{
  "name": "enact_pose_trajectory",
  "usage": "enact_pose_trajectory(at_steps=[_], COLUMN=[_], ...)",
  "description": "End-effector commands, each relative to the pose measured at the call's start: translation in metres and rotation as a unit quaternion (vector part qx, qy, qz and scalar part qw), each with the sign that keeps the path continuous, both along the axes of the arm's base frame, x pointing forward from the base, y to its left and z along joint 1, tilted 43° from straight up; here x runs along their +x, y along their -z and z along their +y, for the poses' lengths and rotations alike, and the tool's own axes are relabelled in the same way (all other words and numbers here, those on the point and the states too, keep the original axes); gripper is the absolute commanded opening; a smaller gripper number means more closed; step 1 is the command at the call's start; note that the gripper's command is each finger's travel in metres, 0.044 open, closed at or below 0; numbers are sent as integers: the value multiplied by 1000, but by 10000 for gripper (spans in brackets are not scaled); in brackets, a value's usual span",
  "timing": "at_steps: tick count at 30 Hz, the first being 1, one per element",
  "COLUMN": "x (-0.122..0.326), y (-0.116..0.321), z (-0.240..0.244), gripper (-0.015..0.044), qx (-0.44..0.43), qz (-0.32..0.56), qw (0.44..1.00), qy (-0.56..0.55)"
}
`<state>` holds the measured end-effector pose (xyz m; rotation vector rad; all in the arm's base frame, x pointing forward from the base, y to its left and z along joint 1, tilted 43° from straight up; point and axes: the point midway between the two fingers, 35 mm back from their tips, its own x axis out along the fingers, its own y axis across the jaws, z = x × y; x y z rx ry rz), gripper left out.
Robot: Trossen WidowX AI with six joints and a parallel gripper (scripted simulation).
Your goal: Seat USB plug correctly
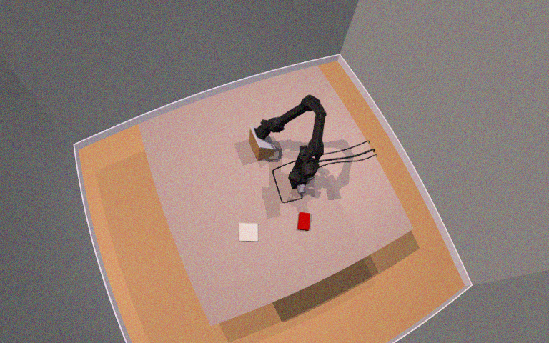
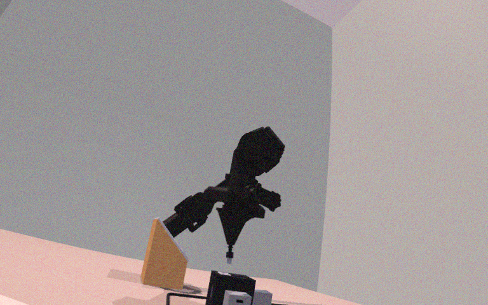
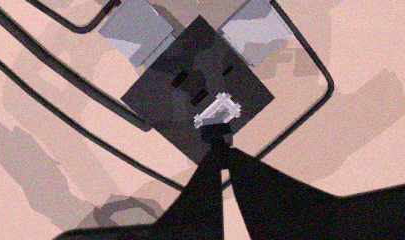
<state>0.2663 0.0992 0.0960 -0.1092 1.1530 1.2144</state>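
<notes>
My gripper [image 2: 230,244] [image 3: 221,157] is shut on the black USB plug [image 2: 229,254] [image 3: 215,132] and holds it with its grey metal end pointing down. In the exterior view a gap shows between the plug and the dark power cube [image 2: 233,283] [image 3: 161,95]. The wrist view shows the white-edged socket [image 3: 223,97] on the cube's top, just beyond the plug and partly covered by it. The cube looks turned diagonally in that view. Which way round the plug faces cannot be told. In the top view the arm hides the plug and most of the cube.
Pale grey adapters [image 2: 264,297] [image 3: 139,30] stick out from two sides of the cube. Black cables [image 1: 278,186] [image 3: 81,77] run around and beside it. The arm's base is on an orange wedge [image 1: 264,153] [image 2: 165,260]. A red block [image 1: 304,221] and a white square [image 1: 248,231] lie on the table.
</notes>
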Motion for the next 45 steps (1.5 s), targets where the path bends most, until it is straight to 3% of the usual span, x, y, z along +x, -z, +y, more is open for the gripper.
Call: enact_pose_trajectory(at_steps=[1,25,45], x=[0,0,0], y=[0,0,1], z=[0,0,0], gripper=[0,0,0], qx=[6,37,37], qz=[-38,-241,-244], qw=[998,933,931], qy=[-42,-265,-268])
